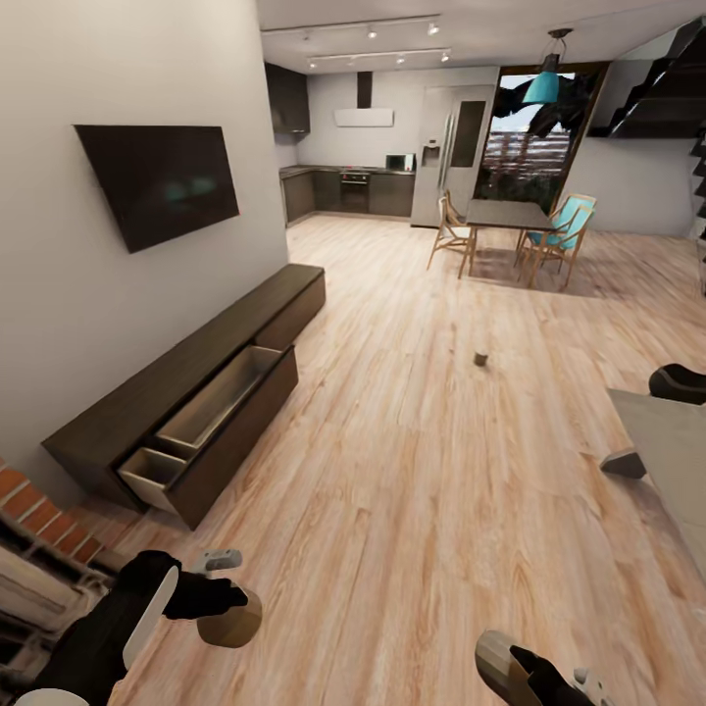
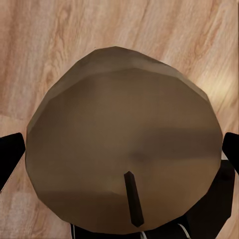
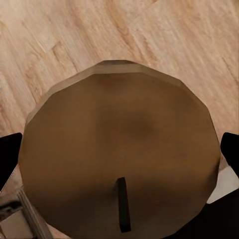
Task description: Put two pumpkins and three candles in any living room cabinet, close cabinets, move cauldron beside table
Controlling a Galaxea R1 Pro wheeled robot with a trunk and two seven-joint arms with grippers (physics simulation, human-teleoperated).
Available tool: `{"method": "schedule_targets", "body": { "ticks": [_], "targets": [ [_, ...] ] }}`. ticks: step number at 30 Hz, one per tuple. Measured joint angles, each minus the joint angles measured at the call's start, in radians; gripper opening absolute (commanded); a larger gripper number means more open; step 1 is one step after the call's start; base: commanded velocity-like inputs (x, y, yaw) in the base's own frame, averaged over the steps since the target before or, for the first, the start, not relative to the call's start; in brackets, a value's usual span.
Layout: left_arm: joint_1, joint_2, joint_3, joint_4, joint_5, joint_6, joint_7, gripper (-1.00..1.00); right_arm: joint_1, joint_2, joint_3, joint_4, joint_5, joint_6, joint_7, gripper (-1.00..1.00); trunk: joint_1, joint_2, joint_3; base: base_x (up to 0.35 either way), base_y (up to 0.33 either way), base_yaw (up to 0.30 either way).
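Observation:
My left gripper (image 1: 226,600) is shut on a grey-beige candle (image 1: 231,622) low over the wood floor, near the cabinet's front corner; the left wrist view shows this candle (image 2: 124,144) from above, wick up, between the dark fingers (image 2: 10,155). My right gripper (image 1: 522,673) is shut on a second candle (image 1: 500,663), seen close in the right wrist view (image 3: 119,149). A third candle (image 1: 480,359) stands alone on the floor further ahead. The long dark cabinet (image 1: 127,402) runs along the left wall with two drawers (image 1: 221,394) pulled open. The black cauldron (image 1: 680,382) sits beside the grey table (image 1: 672,451) at the right edge.
A TV (image 1: 162,178) hangs on the wall above the cabinet. A dining table with chairs (image 1: 510,230) and the kitchen (image 1: 353,186) lie far ahead, with stairs (image 1: 677,88) at the upper right. Brickwork (image 1: 34,505) is at the lower left. Open wood floor spans the middle.

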Motion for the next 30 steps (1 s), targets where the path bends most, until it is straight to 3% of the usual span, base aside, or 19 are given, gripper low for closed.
{"method": "schedule_targets", "body": {
  "ticks": [10, 30],
  "targets": [
    [0.0, 0.0, 0.0, 0.001, -0.002, 0.0, 0.0, -1.0, 0.0, 0.001, 0.0, 0.0, 0.0, 0.001, 0.001, -1.0, 0.0, 0.0, 0.002, 0.321, -0.069, -0.123],
    [0.0, 0.0, 0.0, 0.001, -0.001, 0.0, 0.0, -1.0, 0.0, 0.003, 0.003, 0.0, 0.001, 0.001, 0.002, -1.0, 0.0, 0.0, 0.017, 0.323, -0.02, -0.248]
  ]
}}
